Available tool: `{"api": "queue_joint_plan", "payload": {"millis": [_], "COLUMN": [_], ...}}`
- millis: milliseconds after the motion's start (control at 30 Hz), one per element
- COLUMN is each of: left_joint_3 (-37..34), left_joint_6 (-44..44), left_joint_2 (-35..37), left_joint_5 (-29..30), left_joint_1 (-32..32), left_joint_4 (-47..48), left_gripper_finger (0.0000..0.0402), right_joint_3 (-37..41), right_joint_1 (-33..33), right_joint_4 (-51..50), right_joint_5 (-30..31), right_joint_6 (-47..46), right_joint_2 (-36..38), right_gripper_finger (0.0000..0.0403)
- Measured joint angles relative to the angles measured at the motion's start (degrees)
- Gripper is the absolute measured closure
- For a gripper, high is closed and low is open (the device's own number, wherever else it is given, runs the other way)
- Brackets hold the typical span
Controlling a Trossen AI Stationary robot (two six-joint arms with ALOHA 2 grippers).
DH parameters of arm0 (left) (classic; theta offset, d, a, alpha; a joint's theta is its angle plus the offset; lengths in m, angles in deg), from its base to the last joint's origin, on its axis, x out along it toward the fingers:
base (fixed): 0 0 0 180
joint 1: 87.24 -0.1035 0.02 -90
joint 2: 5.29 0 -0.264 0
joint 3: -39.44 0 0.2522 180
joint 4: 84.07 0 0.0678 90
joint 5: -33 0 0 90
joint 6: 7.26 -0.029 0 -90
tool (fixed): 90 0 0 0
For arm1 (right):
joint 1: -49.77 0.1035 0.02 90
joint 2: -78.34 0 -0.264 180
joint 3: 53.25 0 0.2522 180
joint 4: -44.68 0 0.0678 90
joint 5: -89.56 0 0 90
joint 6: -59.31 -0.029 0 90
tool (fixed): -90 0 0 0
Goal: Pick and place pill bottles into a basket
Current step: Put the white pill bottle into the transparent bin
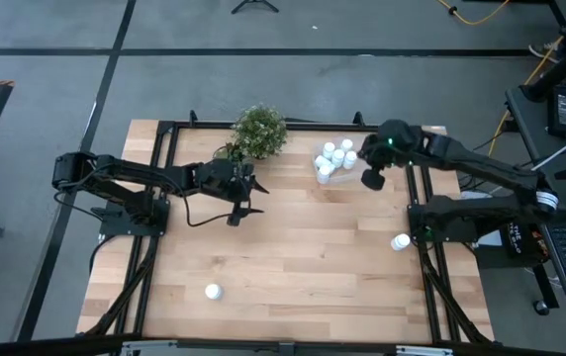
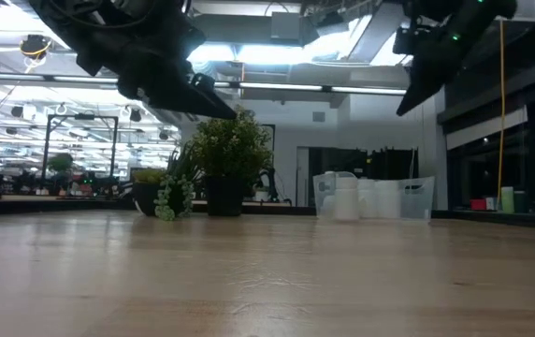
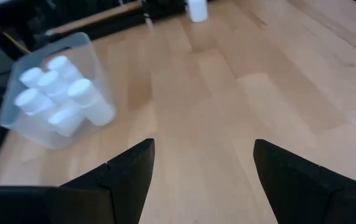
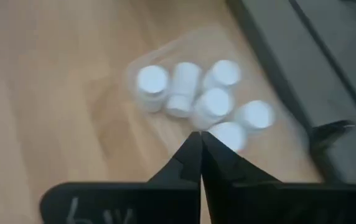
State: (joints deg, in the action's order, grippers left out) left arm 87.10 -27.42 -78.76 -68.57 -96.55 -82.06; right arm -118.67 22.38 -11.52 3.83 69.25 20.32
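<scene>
- Pale wooden table (image 1: 293, 247) fills the high view. The shallow clear plastic basket (image 1: 334, 161) sits near its far edge, holding a cluster of small white capped pill bottles (image 1: 330, 155).
- Just beside the basket, on its right, hangs the right gripper (image 1: 372, 179), its fingers clenched on nothing.
- One loose white pill bottle (image 1: 401, 241) stands by the right edge, another loose bottle (image 1: 213, 291) near the front; both lie well apart from either gripper.
- The left gripper (image 1: 246, 197) moves, open, near the leafy green potted plant (image 1: 260, 131).
- Low view: the basket (image 2: 372, 198) rests on the table, right of the plant (image 2: 228, 159); the right gripper (image 2: 408, 98) hangs above it, clear of it.
- Left wrist view: spread dark fingers (image 3: 131, 171), with the basket (image 3: 56, 99) and its bottles ahead.
- Right wrist view: closed fingers (image 4: 190, 160) meet directly over the bottles (image 4: 196, 93) in the basket (image 4: 134, 74), without touching them.
</scene>
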Motion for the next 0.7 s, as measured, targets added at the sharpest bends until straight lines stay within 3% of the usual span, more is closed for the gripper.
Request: {"api": "queue_joint_plan", "payload": {"millis": [367, 700], "left_joint_3": [2.58, 11.95], "left_joint_6": [6.34, 15.48], "left_joint_2": [0.00, 0.66], "left_joint_5": [1.23, 10.19], "left_joint_1": [8.81, 20.00], "left_joint_4": [4.82, 33.39], "left_gripper_finger": [0.0135, 0.0135], "right_joint_3": [17.85, 19.04], "right_joint_1": [9.75, 15.00], "right_joint_4": [22.03, 32.09], "right_joint_5": [0.11, 0.13], "right_joint_6": [-5.73, -5.44], "right_joint_2": [4.83, 4.87], "right_gripper_finger": [0.0399, 0.0398]}}
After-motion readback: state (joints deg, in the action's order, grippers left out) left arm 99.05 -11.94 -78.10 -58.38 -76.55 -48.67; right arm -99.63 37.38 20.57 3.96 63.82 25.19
